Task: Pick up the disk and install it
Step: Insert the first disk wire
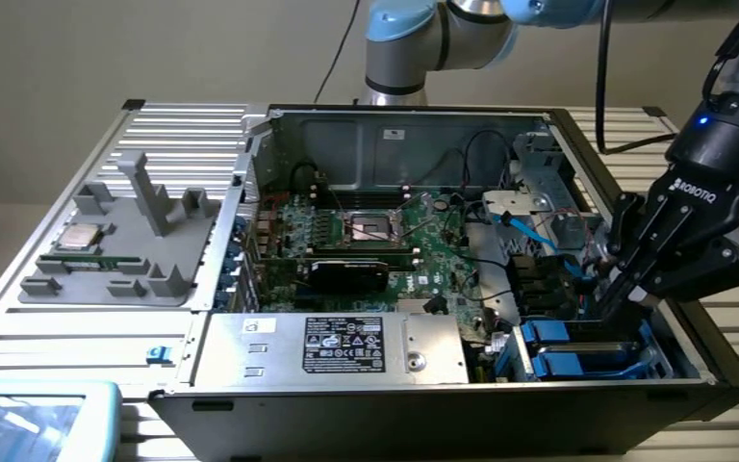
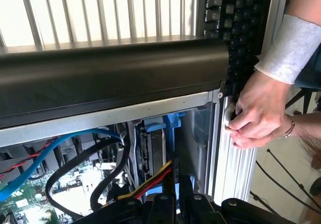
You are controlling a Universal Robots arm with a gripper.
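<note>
Down at about four o'clock in the open computer case (image 1: 383, 144), as seen in the exterior view, the drive bay (image 1: 658, 356) is found, and the gripper (image 1: 626, 303) is set high at its back edge. The disk (image 1: 562, 335) seems to be sitting there, at about eight o'clock from the gripper and just beside it. It is known by its blue rails, and little of its grey metal can be seen. The gripper is nearly closed, but it cannot be told whether the disk is gripped at all, because that spot is hidden by the gripper's own black body.

In the wrist view, blue, black, red and yellow cables (image 2: 60, 146) are seen close to the bay, and a person's hand (image 2: 253, 111) is pressed on the outside of the case.

The disk is judged to be heavy for its size, hard and stiff, so it should not bend. Its flat metal is likely smooth and may slip. It could be hurt by a bump or a drop. It is best held by its two long sides, on the blue rails, and not by the label face.
</note>
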